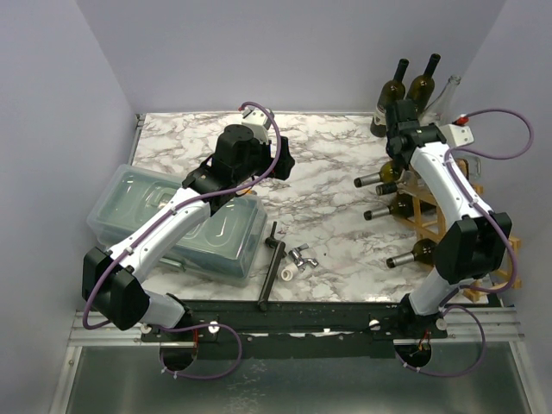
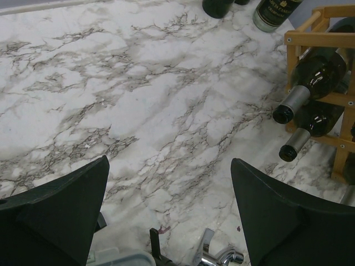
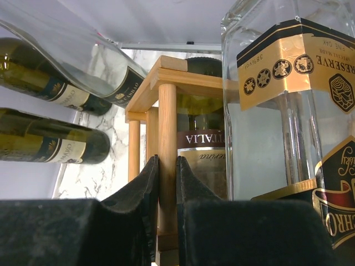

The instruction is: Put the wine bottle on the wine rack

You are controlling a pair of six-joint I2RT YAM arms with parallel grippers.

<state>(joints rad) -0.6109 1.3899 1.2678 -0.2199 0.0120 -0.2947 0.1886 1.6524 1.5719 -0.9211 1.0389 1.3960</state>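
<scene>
Your right pincer sitting closed at wine rack post, possibly not gripping it. Left pincer hanging apart over marble surface. Wine bottles standing beyond rack: heavy, slick, fragile glass; be taking neck.

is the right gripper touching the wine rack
Touching. Right wrist view: right gripper clamps a wine rack post, no gap at either finger.
</scene>
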